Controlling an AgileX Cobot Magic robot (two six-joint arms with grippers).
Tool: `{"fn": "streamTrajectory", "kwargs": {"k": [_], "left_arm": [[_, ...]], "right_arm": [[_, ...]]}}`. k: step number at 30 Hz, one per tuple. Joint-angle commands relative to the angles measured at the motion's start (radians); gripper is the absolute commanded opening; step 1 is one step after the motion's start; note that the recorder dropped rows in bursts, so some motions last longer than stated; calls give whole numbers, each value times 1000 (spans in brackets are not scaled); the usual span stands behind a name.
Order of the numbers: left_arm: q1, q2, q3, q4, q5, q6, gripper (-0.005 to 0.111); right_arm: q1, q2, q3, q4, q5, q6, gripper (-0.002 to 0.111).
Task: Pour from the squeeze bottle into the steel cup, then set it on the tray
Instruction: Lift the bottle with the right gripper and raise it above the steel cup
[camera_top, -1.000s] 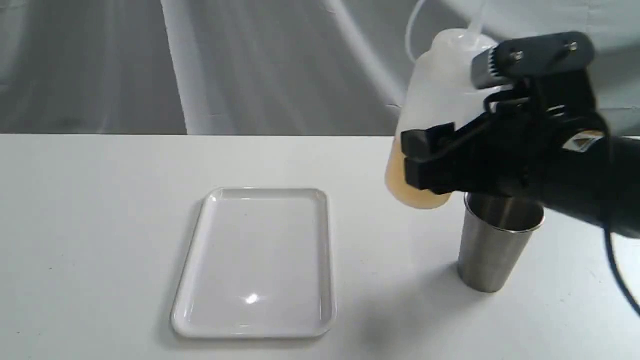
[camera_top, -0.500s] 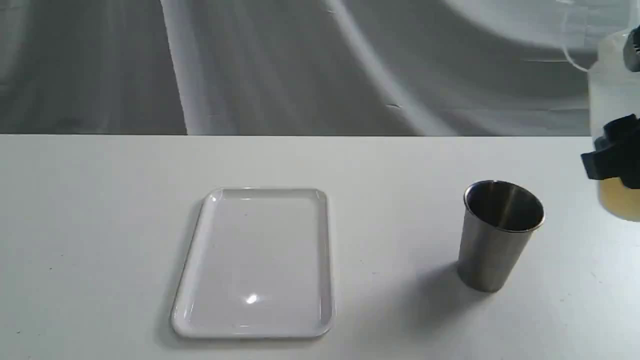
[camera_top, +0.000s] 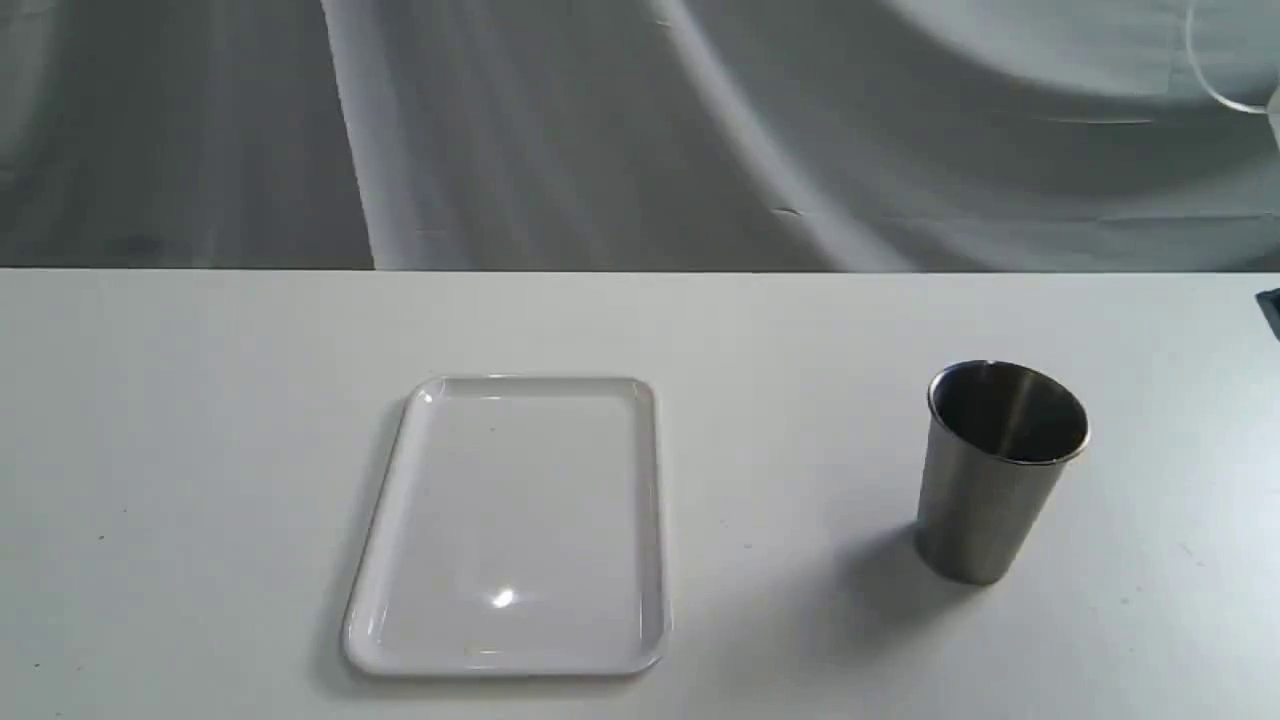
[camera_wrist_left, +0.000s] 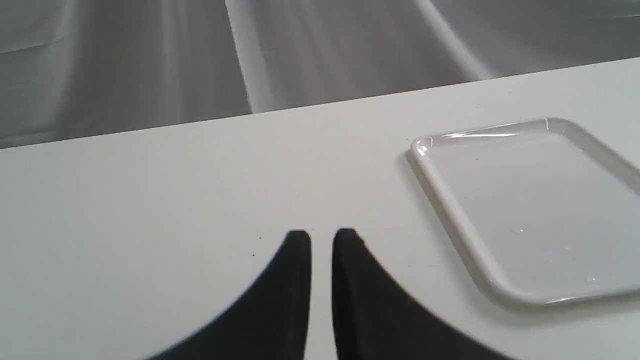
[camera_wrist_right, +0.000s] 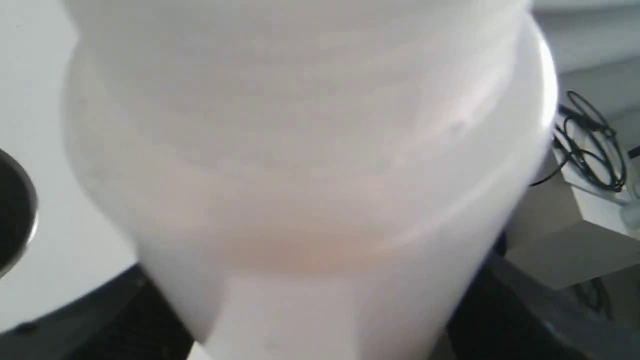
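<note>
The steel cup (camera_top: 1000, 470) stands upright at the right of the white table, and its rim shows at the border of the right wrist view (camera_wrist_right: 12, 210). The white tray (camera_top: 520, 500) lies flat near the middle, with nothing on it. The squeeze bottle (camera_wrist_right: 310, 150) fills the right wrist view, amber liquid low inside it, held in my right gripper (camera_wrist_right: 300, 310), whose dark fingers (camera_wrist_right: 125, 320) flank it. In the exterior view only the bottle's thin strap (camera_top: 1215, 80) and a dark sliver of the gripper show at the right border. My left gripper (camera_wrist_left: 321, 237) is shut and holds nothing, left of the tray (camera_wrist_left: 530, 200).
A grey draped cloth (camera_top: 600, 130) hangs behind the table's far edge. Off the table, the right wrist view shows a pale box with black cables (camera_wrist_right: 590, 145).
My right gripper has carried the bottle from above the cup's left side away to the right, almost out of the exterior view. Cup and tray have not moved.
</note>
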Motion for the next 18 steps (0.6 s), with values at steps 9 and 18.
{"fn": "streamTrajectory", "kwargs": {"k": [9, 18], "left_arm": [[-3, -5, 4, 3, -7, -2, 8], [-3, -5, 4, 3, -7, -2, 8]], "right_arm": [[3, -2, 74, -360, -14, 138, 38], [32, 130, 76, -444, 69, 140, 38]]}}
